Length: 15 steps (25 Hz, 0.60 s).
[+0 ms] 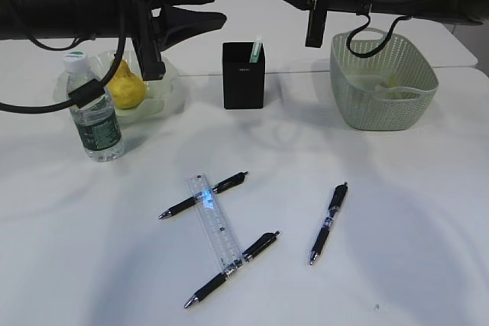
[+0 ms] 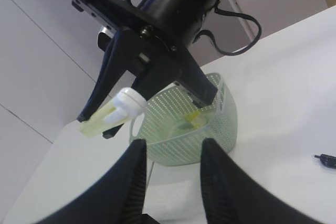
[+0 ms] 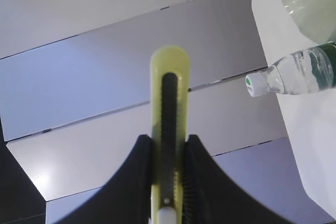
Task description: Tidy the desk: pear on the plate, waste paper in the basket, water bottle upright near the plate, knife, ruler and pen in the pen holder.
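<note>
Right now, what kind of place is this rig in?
Probably a lab or office mock-up of a desk: a white table with scattered pens, a ruler, a black pen holder, plain panelled walls behind.

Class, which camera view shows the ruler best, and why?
The exterior view: the ruler lies whole on the table across two black pens. Neither wrist view shows the ruler at all.

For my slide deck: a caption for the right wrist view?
Right gripper holding a yellow utility knife, water bottle behind.
</note>
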Each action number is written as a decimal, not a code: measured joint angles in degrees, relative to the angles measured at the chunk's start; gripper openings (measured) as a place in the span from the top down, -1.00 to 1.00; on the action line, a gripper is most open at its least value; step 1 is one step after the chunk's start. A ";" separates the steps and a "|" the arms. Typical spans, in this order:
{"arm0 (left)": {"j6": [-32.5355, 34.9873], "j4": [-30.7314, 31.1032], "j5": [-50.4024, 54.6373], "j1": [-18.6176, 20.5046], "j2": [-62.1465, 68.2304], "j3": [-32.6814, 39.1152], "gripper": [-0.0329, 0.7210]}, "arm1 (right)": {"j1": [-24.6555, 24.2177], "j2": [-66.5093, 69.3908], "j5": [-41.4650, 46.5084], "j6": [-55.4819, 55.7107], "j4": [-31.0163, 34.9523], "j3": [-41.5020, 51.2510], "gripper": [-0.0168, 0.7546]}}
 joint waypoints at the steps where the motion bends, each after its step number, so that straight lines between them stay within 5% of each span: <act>1: 0.00 0.00 0.00 0.00 0.00 0.00 0.27 | 0.00 0.00 0.00 0.38 0.00 0.00 0.62; 6: 0.00 0.00 -0.26 0.00 0.00 0.00 0.27 | 0.00 0.00 0.12 8.02 0.10 0.00 0.62; 15: 10.25 0.00 -2.91 0.04 0.00 0.00 0.27 | 0.09 0.12 0.23 17.77 -4.16 0.00 0.61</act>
